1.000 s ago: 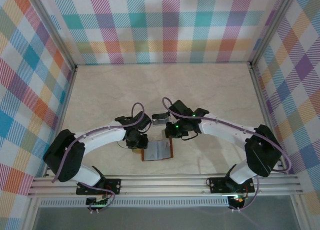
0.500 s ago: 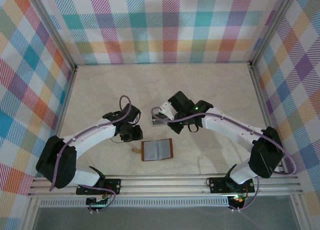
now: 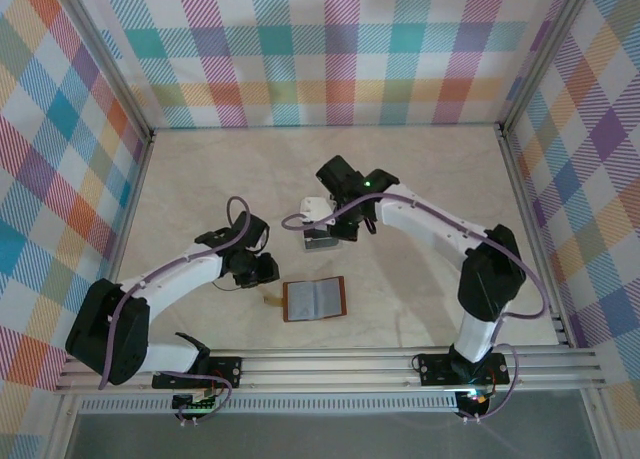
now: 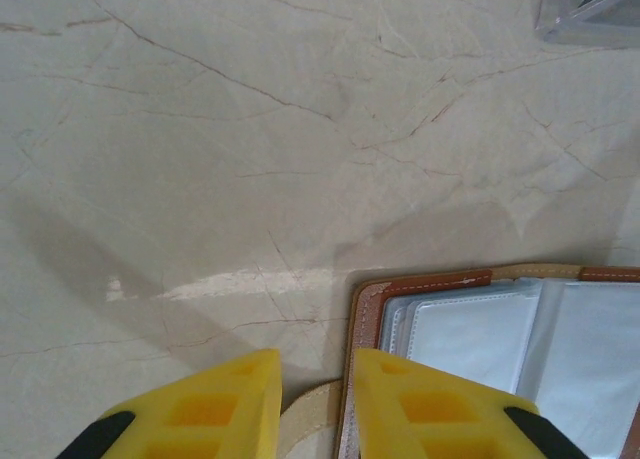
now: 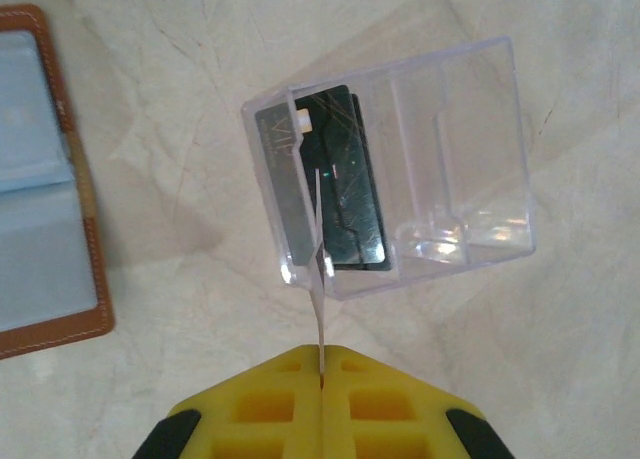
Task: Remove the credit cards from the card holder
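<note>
Top view, card holder: spread open and flat on the worktop, near the front edge, between the two arms.
Top view, left fingers: low, just beside the card holder's left edge; too small here to tell their state.
Top view, right fingers: over a clear plastic box that sits just behind the card holder.
Left wrist, left fingers: released and parted, gripping nothing. Tan snap tab visible in the gap; contact not clear.
Left wrist, card holder: brown stitched border, clear sleeves apparently empty.
Right wrist, right fingers: clenched on the pale card, seen edge-on as a thin line. Far end overlaps the end compartment of the clear plastic box; inside it or just above, cannot tell.
Right wrist, dark card: lying in that same end compartment.
Step in hand: probably setting the pale card in beside the dark one — by the look of the sleeves, the last card out.
Doing it well: keep the card in line with the compartment, lower until its edge is clearly past the wall, and only then let go. The box looks light, so a sideways nudge could slide or tip it.
Writing: "VIP", scratch-like marks and a small light patch on the dark card, no brand or number legible; nothing printed on the card holder.
</note>
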Tool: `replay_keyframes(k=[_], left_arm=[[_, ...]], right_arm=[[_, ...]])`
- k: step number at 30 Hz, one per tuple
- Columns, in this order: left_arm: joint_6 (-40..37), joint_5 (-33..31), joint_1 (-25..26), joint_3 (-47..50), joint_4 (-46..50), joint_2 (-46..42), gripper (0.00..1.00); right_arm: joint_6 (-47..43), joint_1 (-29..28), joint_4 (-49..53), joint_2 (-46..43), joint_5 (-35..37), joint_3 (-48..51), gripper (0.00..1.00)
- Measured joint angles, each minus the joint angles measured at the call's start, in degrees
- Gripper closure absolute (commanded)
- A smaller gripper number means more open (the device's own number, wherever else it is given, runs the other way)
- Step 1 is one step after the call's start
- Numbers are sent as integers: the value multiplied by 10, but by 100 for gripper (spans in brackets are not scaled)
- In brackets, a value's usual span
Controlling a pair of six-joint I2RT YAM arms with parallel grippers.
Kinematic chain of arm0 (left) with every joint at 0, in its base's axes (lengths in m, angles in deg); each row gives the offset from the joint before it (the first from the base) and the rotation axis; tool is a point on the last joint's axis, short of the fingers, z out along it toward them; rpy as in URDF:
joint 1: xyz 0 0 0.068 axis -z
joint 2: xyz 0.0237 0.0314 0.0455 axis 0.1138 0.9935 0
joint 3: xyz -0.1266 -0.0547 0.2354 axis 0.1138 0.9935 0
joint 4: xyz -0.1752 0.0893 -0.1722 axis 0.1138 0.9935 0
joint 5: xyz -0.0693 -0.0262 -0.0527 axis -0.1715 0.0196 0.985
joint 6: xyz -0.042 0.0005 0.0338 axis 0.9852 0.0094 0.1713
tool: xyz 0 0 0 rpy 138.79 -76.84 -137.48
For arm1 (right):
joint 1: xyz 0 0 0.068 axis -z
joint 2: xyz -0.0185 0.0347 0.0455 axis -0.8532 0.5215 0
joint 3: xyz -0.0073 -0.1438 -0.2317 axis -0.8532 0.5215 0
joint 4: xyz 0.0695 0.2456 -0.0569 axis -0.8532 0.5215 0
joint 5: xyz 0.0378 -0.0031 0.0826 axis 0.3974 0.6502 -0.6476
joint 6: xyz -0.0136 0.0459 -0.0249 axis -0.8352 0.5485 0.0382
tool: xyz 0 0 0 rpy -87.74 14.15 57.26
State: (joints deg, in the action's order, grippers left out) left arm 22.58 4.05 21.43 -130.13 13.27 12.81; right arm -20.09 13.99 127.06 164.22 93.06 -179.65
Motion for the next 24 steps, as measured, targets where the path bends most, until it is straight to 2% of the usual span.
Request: replay_keyframes(k=[11, 24], left_arm=[[5, 0, 0, 5, 2, -42, 73], [7, 1, 0, 9, 4, -49, 73]], right_arm=[[-60, 6, 65, 137, 3, -177, 100], [-86, 7, 124, 230, 5, -275, 100]])
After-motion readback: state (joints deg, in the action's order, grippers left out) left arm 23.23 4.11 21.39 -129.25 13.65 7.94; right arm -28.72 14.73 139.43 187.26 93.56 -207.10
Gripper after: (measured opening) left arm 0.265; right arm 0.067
